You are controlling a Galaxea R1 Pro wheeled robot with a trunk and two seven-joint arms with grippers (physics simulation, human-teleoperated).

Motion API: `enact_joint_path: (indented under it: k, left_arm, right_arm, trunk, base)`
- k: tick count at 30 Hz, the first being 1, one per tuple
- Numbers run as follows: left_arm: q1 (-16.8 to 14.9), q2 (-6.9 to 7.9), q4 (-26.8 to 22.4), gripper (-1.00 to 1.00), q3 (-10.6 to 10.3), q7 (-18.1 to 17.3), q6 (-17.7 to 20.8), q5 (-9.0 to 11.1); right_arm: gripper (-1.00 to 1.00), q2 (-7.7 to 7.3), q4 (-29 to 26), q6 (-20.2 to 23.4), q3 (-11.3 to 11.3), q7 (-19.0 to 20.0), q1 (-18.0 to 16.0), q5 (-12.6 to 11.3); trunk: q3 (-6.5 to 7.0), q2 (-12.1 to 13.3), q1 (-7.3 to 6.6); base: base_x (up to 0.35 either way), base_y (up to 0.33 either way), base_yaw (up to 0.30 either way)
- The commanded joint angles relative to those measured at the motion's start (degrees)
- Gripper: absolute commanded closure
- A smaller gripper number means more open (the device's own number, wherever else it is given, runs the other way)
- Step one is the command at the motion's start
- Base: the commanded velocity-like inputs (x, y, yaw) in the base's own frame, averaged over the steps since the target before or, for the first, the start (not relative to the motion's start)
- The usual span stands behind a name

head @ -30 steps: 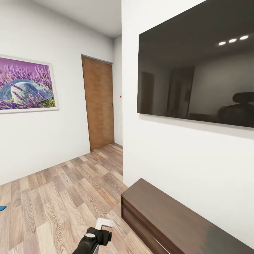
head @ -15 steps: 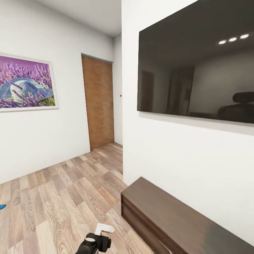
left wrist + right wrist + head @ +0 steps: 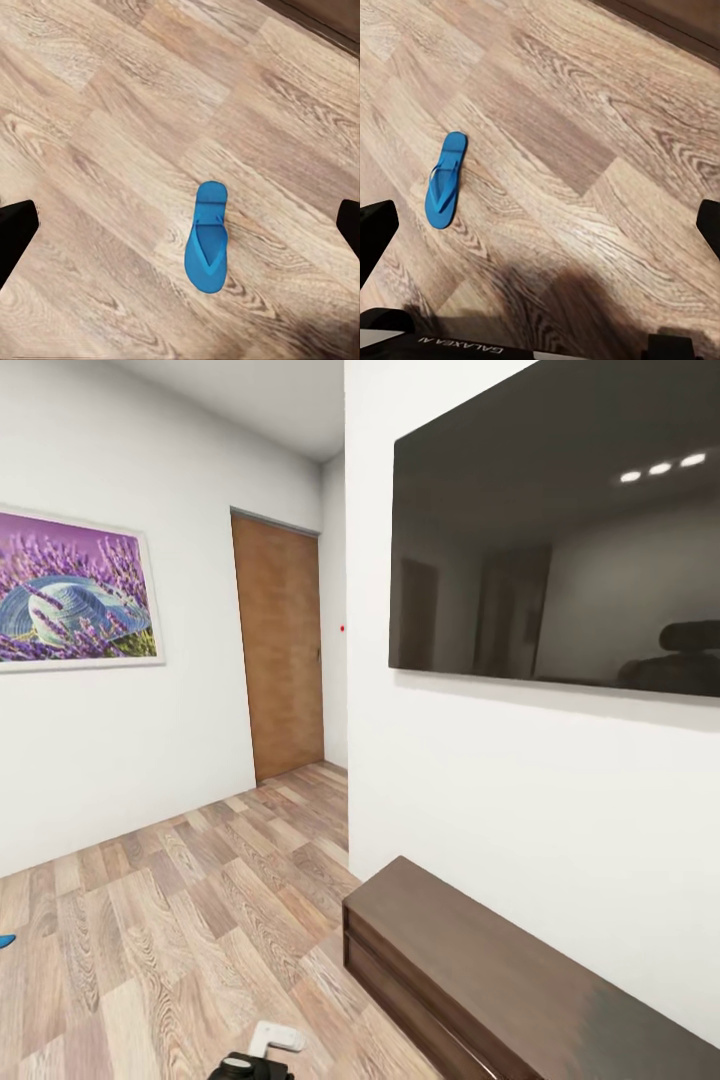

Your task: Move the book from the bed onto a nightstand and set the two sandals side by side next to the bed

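A bright blue sandal [image 3: 207, 238] lies flat on the plank floor in the left wrist view, well below my left gripper [image 3: 181, 229], whose dark fingertips [image 3: 15, 236] stand wide apart, open and empty. The right wrist view holds a blue sandal [image 3: 444, 180] on the floor too, off to one side of my right gripper [image 3: 541, 229], also open and empty. I cannot tell whether it is the same sandal. A blue sliver of sandal [image 3: 5, 940] peeks in at the head view's left edge. The book, the bed and the nightstand are out of view.
A long low dark-brown cabinet [image 3: 480, 970] stands against the white wall at right under a big black screen [image 3: 555, 550]. A brown door [image 3: 280, 645] closes the passage ahead, and a purple picture [image 3: 75, 595] hangs left. My base [image 3: 457, 346] shows underneath.
The head view has shifted slightly, so the room sits a little higher in the picture. The dark arm part with its white piece has sunk toward the bottom edge.
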Motion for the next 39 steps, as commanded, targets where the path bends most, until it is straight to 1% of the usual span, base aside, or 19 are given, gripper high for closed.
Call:
enact_joint_path:
  k: [1, 5, 10, 14, 16, 18, 19, 21, 22, 24, 25, 27, 28, 29, 31, 32, 33, 36, 39]
  left_arm:
    - [0.0, 0.13, -0.1, -1.0, -0.2, 0.3, 0.3, 0.0]
    - [0.0, 0.21, 0.0, -1.0, -0.3, 0.3, 0.0, 0.1]
    - [0.0, -0.04, 0.4, -1.0, -0.6, 0.2, -4.2, 0.1]
    - [0.0, -0.12, 1.0, -1.0, -0.7, 0.2, -4.7, 0.1]
    - [0.0, -0.17, 1.2, -1.0, -0.7, 0.2, -4.8, 0.1]
    - [0.0, -0.22, 1.4, -1.0, -0.7, 0.2, -4.8, 0.1]
    - [0.0, -0.2, 1.4, -1.0, -0.7, 0.2, -4.8, 0.1]
    - [0.0, -0.23, 1.4, -1.0, -0.7, 0.2, -4.8, 0.1]
    - [0.0, -0.24, 1.4, -1.0, -0.7, 0.2, -4.8, 0.1]
    - [0.0, -0.24, 1.4, -1.0, -0.7, 0.2, -4.9, 0.1]
    - [0.0, -0.24, 1.4, -1.0, -0.7, 0.2, -4.9, 0.1]
    - [0.0, -0.24, 1.4, -1.0, -0.7, 0.2, -4.9, 0.1]
    - [-0.1, -0.25, 1.4, -1.0, -0.7, 0.2, -4.9, 0.1]
    - [0.0, -0.25, 1.4, -1.0, -0.7, 0.2, -4.9, 0.1]
    - [-0.1, -0.25, 1.4, -1.0, -0.7, 0.2, -4.9, 0.1]
    - [0.0, -0.25, 1.4, -1.0, -0.7, 0.2, -4.9, 0.1]
    - [0.0, -0.25, 1.4, -1.0, -0.7, 0.2, -4.9, 0.1]
    - [0.0, -0.31, 1.4, -1.0, -0.7, 0.2, -4.8, 0.1]
    - [-0.1, -0.39, 1.4, -1.0, -0.7, 0.3, -4.8, 0.7]
  right_arm:
    - [-1.0, -0.01, 0.0, 0.0, -0.2, 0.4, 0.0, -0.2]
    - [-1.0, 0.0, 0.0, 0.0, -0.2, 0.4, 0.0, -0.2]
    - [-1.0, 0.22, -0.1, 0.1, -0.1, 0.3, 0.0, -0.1]
    - [-1.0, 0.29, -1.6, 0.5, 0.1, 0.5, 0.0, 0.2]
    - [-1.0, 0.19, -4.7, 1.4, 0.1, 0.8, 0.0, 0.0]
    - [-1.0, 0.0, -9.9, 3.8, 0.1, 0.9, 0.0, -0.6]
    - [-1.0, -0.03, -11.3, 4.8, 0.1, 1.0, 0.0, -0.9]
    - [-1.0, -0.14, -17.8, 11.3, 0.0, 1.1, 0.0, -6.4]
    - [-1.0, -0.18, -19.1, 12.8, 0.0, 1.2, 0.0, -8.3]
    - [-1.0, -0.32, -24.2, 18.9, -0.1, 1.5, 0.0, -17.3]
    - [-1.0, -0.34, -25.5, 20.4, -0.1, 1.7, 0.0, -19.6]
    - [-1.0, -0.74, -31.0, 26.6, -0.1, 2.4, 0.0, -27.9]
    - [-1.0, -1.14, -33.4, 29.7, -0.1, 2.9, 0.0, -31.2]
    - [-1.0, -1.29, -34.6, 31.1, -0.1, 3.1, 0.0, -32.7]
    - [-1.0, -1.58, -38.6, 35.8, 0.0, 4.3, 0.0, -37.0]
    - [-1.0, -1.6, -39.5, 36.6, 0.0, 4.5, 0.0, -37.7]
    - [-1.0, -1.6, -41.6, 38.2, 0.0, 5.0, 0.0, -39.1]
    - [-1.0, -1.42, -43.7, 39.3, 0.1, 5.3, 0.0, -40.1]
    - [-1.0, -1.31, -44.5, 39.7, 0.1, 5.4, 0.0, -40.4]
  trunk:
    - [-0.24, -0.4, 0.23]
    - [-0.96, -2.1, 1.1]
    - [-1.86, -4.1, 2.2]
    - [-2.58, -5.7, 3.08]
    - [-2.94, -6.5, 3.52]
    - [-3.3, -7.3, 3.96]
    - [-3.48, -7.7, 4.18]
    - [-3.83, -8.5, 4.62]
    - [-4.01, -8.9, 4.84]
    - [-4.37, -9.7, 5.28]
    - [-4.55, -10.1, 5.5]
    - [-4.91, -10.9, 5.94]
    - [-5.09, -11.3, 6.16]
    - [-5.27, -11.7, 6.38]
    - [-5.63, -12.5, 6.81]
    - [-5.81, -12.9, 7.03]
    - [-5.99, -13.3, 7.25]
    - [-6.53, -14.5, 7.91]
    - [-7.07, -15.7, 8.57]
  base:
    - [0.0, 0.0, 0.0]
    - [0.0, 0.0, 0.0]
    - [0.0, 0.0, 0.0]
    - [0.0, 0.0, 0.0]
    - [0.0, 0.0, 0.0]
    - [0.0, 0.0, 0.0]
    - [0.0, 0.0, 0.0]
    - [0.0, 0.0, 0.0]
    - [0.0, 0.0, 0.0]
    - [0.0, 0.0, 0.0]
    - [0.0, 0.0, 0.0]
    - [0.0, 0.0, 0.0]
    - [0.0, 0.0, 0.0]
    - [0.0, 0.0, 0.0]
    - [0.0, 0.0, 0.0]
    - [0.0, 0.0, 0.0]
    - [0.0, 0.0, 0.0]
    - [0.0, 0.0, 0.0]
    - [0.0, 0.0, 0.0]
